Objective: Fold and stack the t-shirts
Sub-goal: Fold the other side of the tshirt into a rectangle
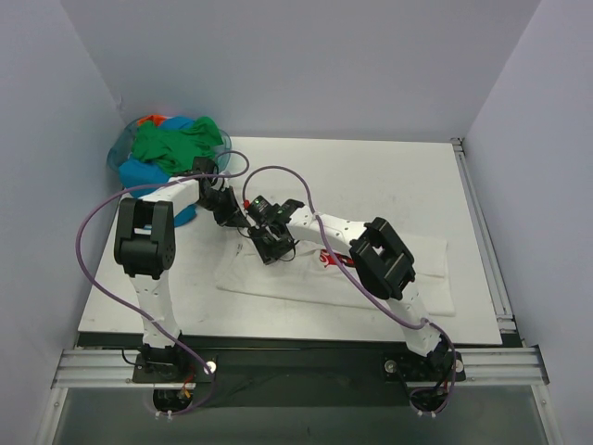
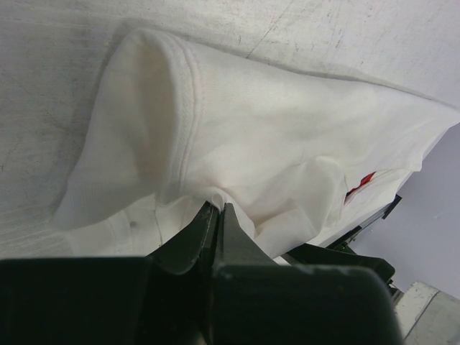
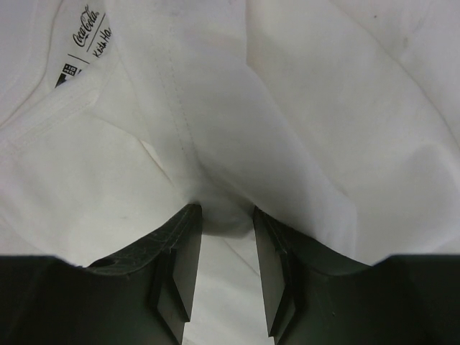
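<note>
The white t-shirt (image 1: 296,283) lies spread across the table's middle, with its red logo (image 1: 326,260) partly under my right arm. My left gripper (image 1: 239,215) is at the shirt's far left part. In the left wrist view it (image 2: 219,208) is shut on a small fold of the white shirt (image 2: 273,136) next to a hemmed sleeve opening. My right gripper (image 1: 262,239) is close beside it. In the right wrist view its jaws (image 3: 226,215) stand apart, tips pressed into the white cloth (image 3: 302,108) near the neck label (image 3: 86,29). Green (image 1: 176,144) and blue (image 1: 144,171) shirts lie piled at the far left.
The shirt pile with a bit of orange (image 1: 156,120) sits in the back left corner against the wall. A metal rail (image 1: 477,222) runs along the table's right edge. Purple cables (image 1: 93,241) loop off both arms.
</note>
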You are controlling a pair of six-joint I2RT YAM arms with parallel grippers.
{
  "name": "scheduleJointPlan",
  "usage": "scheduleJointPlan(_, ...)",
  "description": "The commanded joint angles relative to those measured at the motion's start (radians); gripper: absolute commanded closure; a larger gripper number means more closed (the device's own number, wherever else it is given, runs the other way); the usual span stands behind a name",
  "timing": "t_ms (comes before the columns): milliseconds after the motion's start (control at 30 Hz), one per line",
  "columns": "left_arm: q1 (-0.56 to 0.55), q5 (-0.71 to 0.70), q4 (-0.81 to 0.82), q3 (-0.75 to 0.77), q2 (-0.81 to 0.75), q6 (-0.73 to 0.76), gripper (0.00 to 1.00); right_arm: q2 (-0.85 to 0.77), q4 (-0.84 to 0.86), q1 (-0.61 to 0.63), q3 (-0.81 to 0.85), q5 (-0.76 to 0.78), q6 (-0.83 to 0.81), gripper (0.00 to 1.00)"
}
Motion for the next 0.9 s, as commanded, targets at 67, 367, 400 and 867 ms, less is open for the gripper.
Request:
scheduleJointPlan(67, 0.010, 0.033, -0.002, 0.039, 0.011, 0.020, 1.00, -0.025, -0.039, -0.003, -0.029, 0.003, 0.011, 0.64)
scheduleJointPlan(367, 0.008, 0.032, -0.006, 0.039, 0.008, 0.025, 1.00, -0.005, -0.051, 0.002, -0.041, 0.003, 0.013, 0.76)
scheduleJointPlan(400, 0.010, 0.032, -0.008, 0.040, 0.005, 0.025, 1.00, -0.010, -0.053, 0.000, -0.043, 0.006, 0.011, 0.78)
scheduleJointPlan(867, 0.007, 0.015, -0.003, -0.020, -0.069, 0.016, 1.00, -0.088, -0.102, -0.070, -0.008, -0.101, 0.036, 0.97)
